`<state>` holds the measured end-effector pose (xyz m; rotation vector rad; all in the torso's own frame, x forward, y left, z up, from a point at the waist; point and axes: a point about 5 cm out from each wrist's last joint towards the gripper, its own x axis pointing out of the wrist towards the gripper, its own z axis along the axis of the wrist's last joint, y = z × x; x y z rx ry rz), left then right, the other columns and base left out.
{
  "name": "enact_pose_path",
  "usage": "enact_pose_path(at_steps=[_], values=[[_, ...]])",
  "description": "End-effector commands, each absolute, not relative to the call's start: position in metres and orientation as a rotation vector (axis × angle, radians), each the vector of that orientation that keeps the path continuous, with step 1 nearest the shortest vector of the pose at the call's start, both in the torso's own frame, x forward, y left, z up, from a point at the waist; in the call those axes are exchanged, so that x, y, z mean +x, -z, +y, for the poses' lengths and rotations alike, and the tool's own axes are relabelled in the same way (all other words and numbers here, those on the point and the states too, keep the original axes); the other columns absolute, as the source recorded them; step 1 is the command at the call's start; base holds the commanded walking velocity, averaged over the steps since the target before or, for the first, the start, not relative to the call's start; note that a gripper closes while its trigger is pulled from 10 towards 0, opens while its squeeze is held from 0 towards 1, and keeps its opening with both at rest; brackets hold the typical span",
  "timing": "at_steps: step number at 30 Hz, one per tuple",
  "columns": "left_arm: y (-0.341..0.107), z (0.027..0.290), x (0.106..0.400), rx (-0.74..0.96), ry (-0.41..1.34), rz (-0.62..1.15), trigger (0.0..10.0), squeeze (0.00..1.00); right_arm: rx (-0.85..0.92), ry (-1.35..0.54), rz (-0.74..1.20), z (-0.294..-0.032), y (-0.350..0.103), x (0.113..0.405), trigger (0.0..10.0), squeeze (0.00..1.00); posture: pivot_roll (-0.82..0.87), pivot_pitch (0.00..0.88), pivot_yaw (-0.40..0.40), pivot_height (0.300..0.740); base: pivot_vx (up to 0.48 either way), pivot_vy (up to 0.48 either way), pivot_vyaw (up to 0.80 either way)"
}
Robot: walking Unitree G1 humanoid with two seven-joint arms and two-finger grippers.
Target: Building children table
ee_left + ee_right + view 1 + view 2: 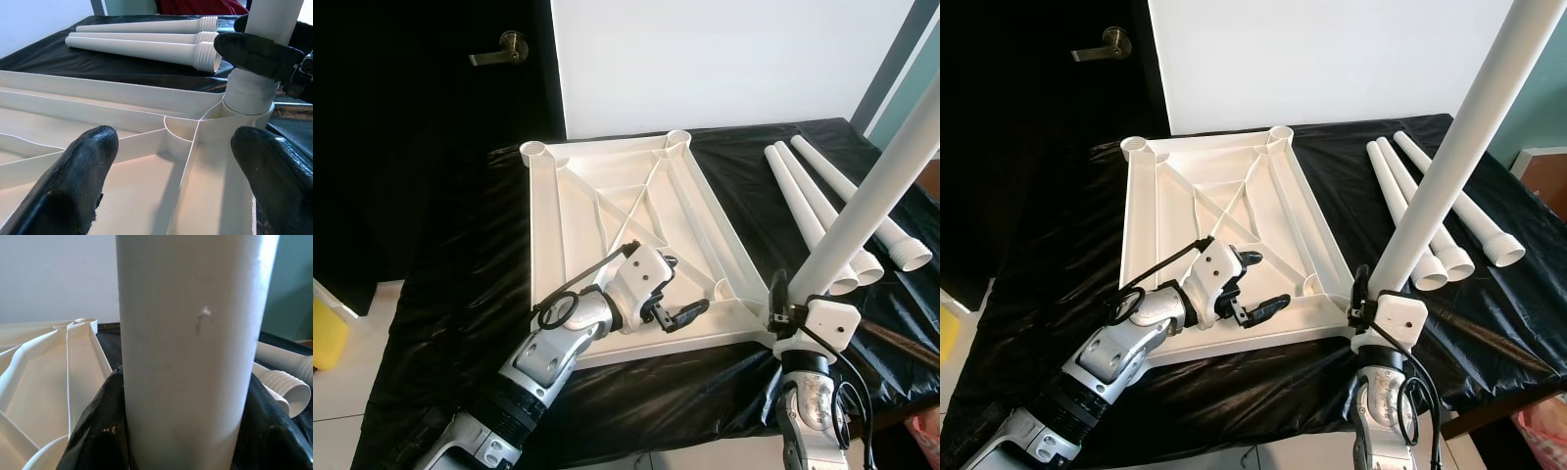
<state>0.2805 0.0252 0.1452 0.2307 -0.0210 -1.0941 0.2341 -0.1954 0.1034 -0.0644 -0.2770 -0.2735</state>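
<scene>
White plastic tabletop (626, 206) lies upside down on black sheeting (450, 294). The right gripper (781, 311) clamps a long white tube leg (871, 186) standing in the near corner socket, apparently to screw it in, while the left gripper (677, 315), fingers spread, hovers over the frame, not touching it.

I note a plain white wall (724, 59) across the far side, evenly lit. At far left stands a dark door (431, 117) with a brass lever handle (501, 49). At far right I see a teal wall section (915, 93) edged by a grey strip (893, 59). A black sheet (460, 294) covers the work surface. Pale floor tiles (342, 392) show near left, with a yellow object (327, 333) at the left edge.
</scene>
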Motion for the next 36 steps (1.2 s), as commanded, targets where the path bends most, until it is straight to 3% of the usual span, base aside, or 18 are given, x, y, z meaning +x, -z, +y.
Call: enact_pose_path(at_steps=[1,10,20,21,28,29,36], values=[[-0.149,0.024,0.280,0.237,1.158,-0.031,10.0,0.00,-0.112,0.238,-0.270,-0.192,-0.111,0.237,10.0,0.00,-0.03,0.000,-0.002,0.740,0.000,0.000,0.00],[-0.154,0.024,0.283,0.229,1.150,-0.049,10.0,0.00,-0.110,0.188,-0.489,-0.184,-0.174,0.249,10.0,0.00,-0.03,0.000,-0.019,0.740,0.000,0.000,0.00],[-0.161,0.027,0.286,0.188,1.129,-0.067,10.0,0.00,-0.098,0.104,-0.435,-0.180,-0.174,0.260,10.0,0.00,-0.02,0.000,-0.029,0.740,0.000,0.000,0.00],[-0.167,0.029,0.288,0.134,1.124,-0.073,10.0,1.00,-0.103,0.075,-0.403,-0.181,-0.174,0.265,10.0,0.00,-0.02,0.000,-0.029,0.740,0.000,0.000,0.00],[-0.191,0.032,0.292,0.051,1.127,-0.146,10.0,1.00,-0.127,-0.035,-0.289,-0.183,-0.172,0.280,10.0,0.00,-0.02,0.000,-0.034,0.740,0.000,0.000,0.00],[-0.202,0.032,0.292,0.018,1.143,-0.180,10.0,0.00,-0.146,-0.086,-0.267,-0.182,-0.171,0.284,10.0,0.00,-0.02,0.000,-0.039,0.740,0.000,0.000,0.00],[-0.239,0.027,0.280,-0.127,1.289,-0.300,10.0,0.00,-0.186,-0.305,-0.190,-0.174,-0.170,0.291,10.0,0.00,-0.01,0.000,-0.048,0.740,0.000,0.000,0.00]])
